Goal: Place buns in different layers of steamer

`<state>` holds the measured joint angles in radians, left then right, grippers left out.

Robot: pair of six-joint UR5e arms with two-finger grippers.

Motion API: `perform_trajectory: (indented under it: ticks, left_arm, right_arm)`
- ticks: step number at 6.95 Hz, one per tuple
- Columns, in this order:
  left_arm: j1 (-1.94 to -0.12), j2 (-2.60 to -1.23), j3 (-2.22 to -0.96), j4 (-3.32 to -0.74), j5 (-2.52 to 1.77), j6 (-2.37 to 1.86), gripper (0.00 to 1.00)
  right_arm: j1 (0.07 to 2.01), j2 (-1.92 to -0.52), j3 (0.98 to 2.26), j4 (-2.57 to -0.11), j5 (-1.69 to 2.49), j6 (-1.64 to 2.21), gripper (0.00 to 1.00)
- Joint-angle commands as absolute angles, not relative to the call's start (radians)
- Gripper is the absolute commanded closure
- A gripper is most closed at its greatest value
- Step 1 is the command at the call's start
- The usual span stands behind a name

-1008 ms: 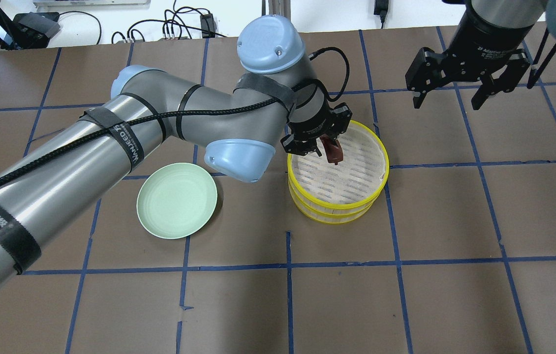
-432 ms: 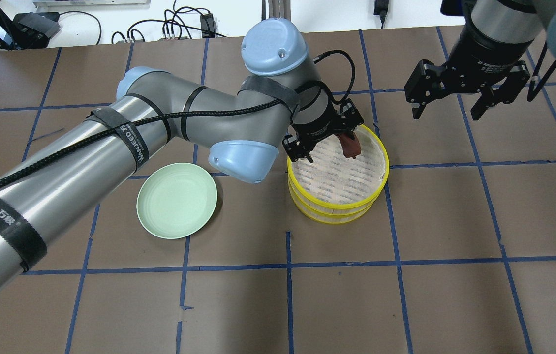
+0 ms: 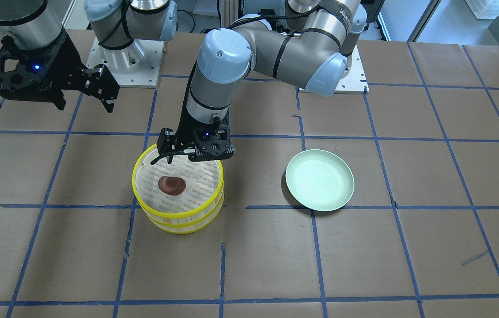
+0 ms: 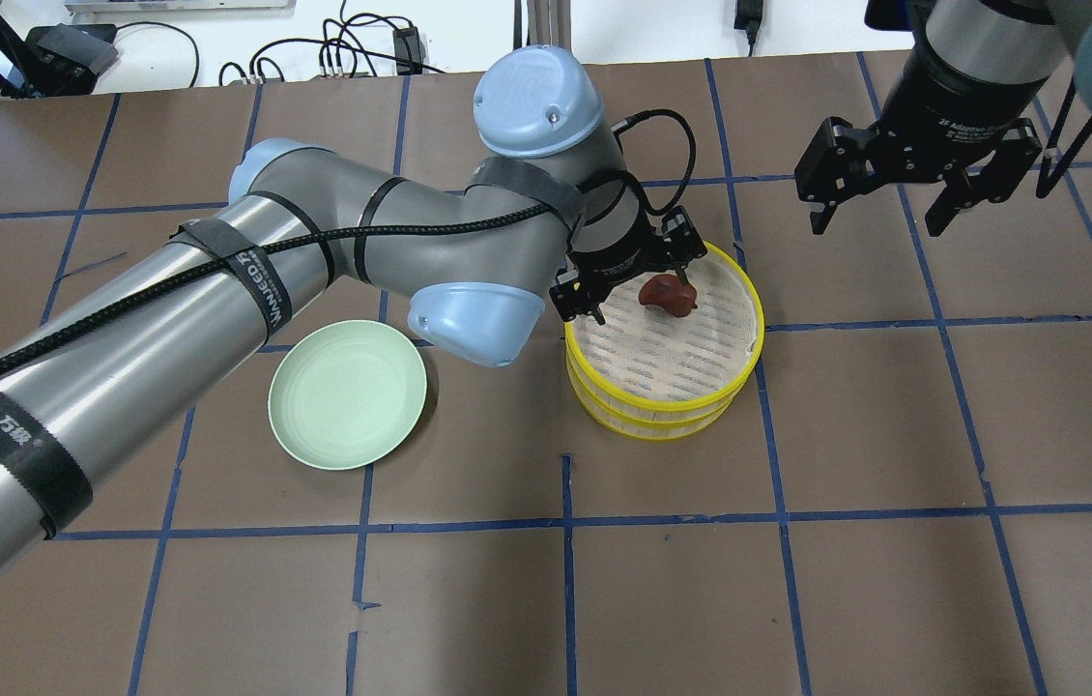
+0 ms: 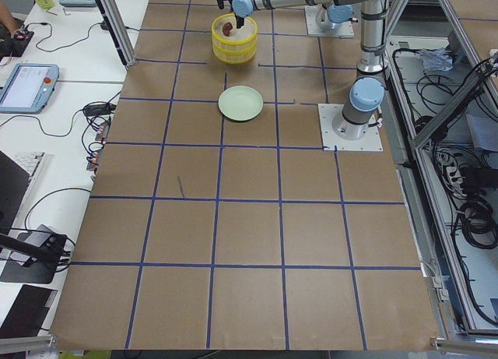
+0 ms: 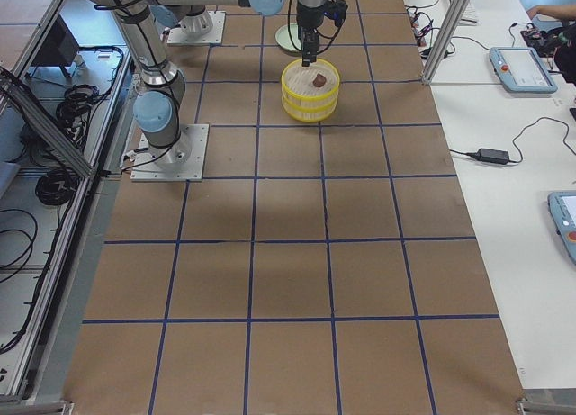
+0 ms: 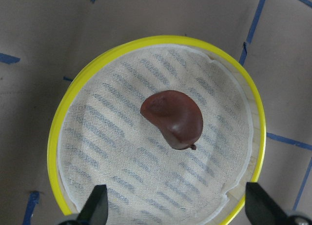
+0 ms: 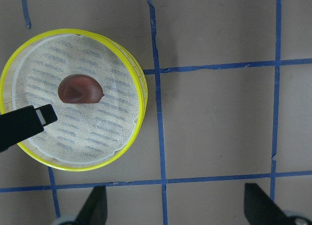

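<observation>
The steamer [image 4: 664,407] stands with its two layers stacked. The reddish-brown bun [image 4: 668,293] lies free on the white liner of the top layer; it also shows in the front view [image 3: 172,185] and the left wrist view [image 7: 173,118]. My left gripper [image 4: 640,293] is open and empty, hovering high above the top layer. My right gripper [image 4: 875,218] is open and empty, high to the right of the steamer. The white bun is not in view. The lower layer's inside is hidden.
An empty pale green plate [image 4: 348,394] lies on the table on the left side of the steamer. The left arm's elbow reaches over the table between plate and steamer. Blue tape lines grid the brown table; cables lie past the far edge.
My left gripper has opened and let go of the reddish-brown bun, which now lies on the top liner. The right gripper has barely moved.
</observation>
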<state>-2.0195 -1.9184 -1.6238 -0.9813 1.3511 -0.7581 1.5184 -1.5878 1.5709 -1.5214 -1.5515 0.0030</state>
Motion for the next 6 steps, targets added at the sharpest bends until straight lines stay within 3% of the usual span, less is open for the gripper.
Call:
perform_trajectory:
  ticks: [1,3,6]
  left_arm:
    - [-1.99,-1.885,-1.625,-0.983,1.405,-0.612,0.0]
    - [-1.759,-1.868,-1.641,-1.046,1.431,-0.052,0.0]
    - [-1.563,-1.729,-1.597,-1.43,1.433,0.038,0.0]
  right_arm:
    - [1.519,-1.588,1.574,-1.52,-1.551,0.003,0.0]
    - [1.519,-1.588,1.574,-1.519,-1.552,0.002,0.0]
    - [1.519,-1.591,1.577,-1.52,-1.551,0.003,0.0]
